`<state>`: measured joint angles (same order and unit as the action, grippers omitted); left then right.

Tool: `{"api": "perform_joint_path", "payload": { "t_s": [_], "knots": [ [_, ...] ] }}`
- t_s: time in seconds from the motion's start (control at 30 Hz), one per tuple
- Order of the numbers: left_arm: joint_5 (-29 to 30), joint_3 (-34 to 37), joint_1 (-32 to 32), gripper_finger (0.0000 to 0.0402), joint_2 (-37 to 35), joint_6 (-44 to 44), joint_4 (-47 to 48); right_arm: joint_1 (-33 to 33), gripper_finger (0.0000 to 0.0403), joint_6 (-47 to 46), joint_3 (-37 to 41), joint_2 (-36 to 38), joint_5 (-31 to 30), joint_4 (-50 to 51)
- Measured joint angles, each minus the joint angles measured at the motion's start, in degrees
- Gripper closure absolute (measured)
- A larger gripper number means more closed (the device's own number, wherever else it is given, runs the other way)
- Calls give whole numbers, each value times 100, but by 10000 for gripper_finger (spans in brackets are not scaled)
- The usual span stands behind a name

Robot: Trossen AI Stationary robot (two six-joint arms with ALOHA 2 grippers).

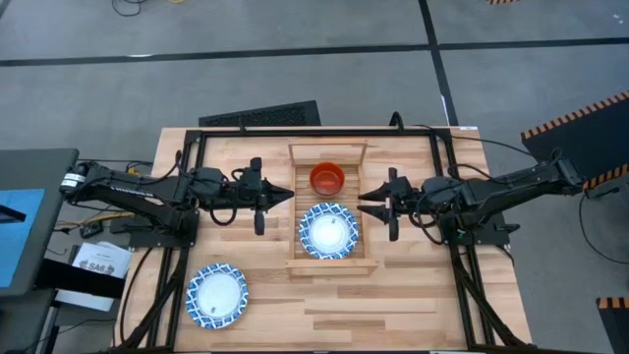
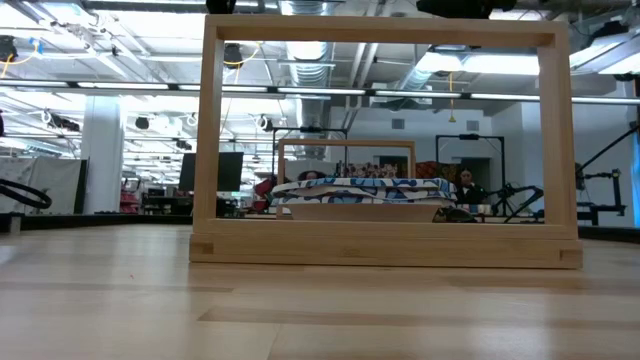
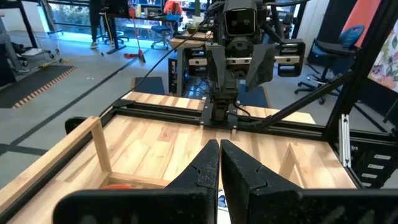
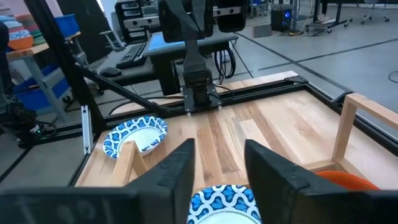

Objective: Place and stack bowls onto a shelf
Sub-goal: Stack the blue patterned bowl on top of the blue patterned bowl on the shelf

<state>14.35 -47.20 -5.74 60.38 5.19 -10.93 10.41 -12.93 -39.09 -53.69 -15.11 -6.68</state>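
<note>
The light-wood shelf [image 1: 295, 258] lies at the table's middle. An orange-red bowl [image 1: 326, 178] sits in its far end, and a white bowl with a blue rim [image 1: 328, 231] sits in its near half. A second white-and-blue bowl [image 1: 217, 294] rests on the table at the near left. My left gripper [image 1: 287, 195] is shut and empty, just left of the shelf. My right gripper [image 1: 364, 203] is open and empty, just right of the shelf. In the right wrist view its fingers [image 4: 176, 171] stand above the shelved bowl [image 4: 225, 202]. The other bowls are in view too.
A black metal frame [image 1: 314, 133] runs along the table's far edge and down both sides. The low view shows the shelf's upright end frame [image 2: 385, 40] with the bowl [image 2: 360, 192] behind it. Bare wood lies in front of the shelf [image 1: 393, 305].
</note>
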Motion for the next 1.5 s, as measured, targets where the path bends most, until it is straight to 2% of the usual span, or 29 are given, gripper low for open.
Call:
{"api": "perform_joint_path", "payload": {
  "t_s": [0.23, 0.4, 0.73, 0.87, 1.03, 1.3, 1.4, 1.5],
  "knots": [
    [0, 0, 0, 401, 0, 4, -1, 0, 301, -1, 0, 0, 0, 2],
    [0, 0, 0, 401, 0, 9, 1, 0, 332, -4, 0, 2, 0, 17],
    [10, 0, 0, 401, 0, 17, 3, 0, 344, -11, 0, 2, 0, 20],
    [297, 0, 0, 395, -1, 129, 4, 0, 344, -12, 0, 2, 0, 20],
    [111, 0, 17, 343, -106, 277, 437, 0, 344, -19, 0, 2, 0, 20],
    [-417, 0, -163, 219, -505, 1060, 2323, 0, 344, -24, 0, 1, 0, 46],
    [-681, 0, -366, 191, -533, 1383, 3183, 0, 344, -24, 0, 2, 0, 65],
    [-922, 82, -707, 181, -313, 1652, 3877, 0, 344, -24, 0, 2, 0, 69]
  ]
}}
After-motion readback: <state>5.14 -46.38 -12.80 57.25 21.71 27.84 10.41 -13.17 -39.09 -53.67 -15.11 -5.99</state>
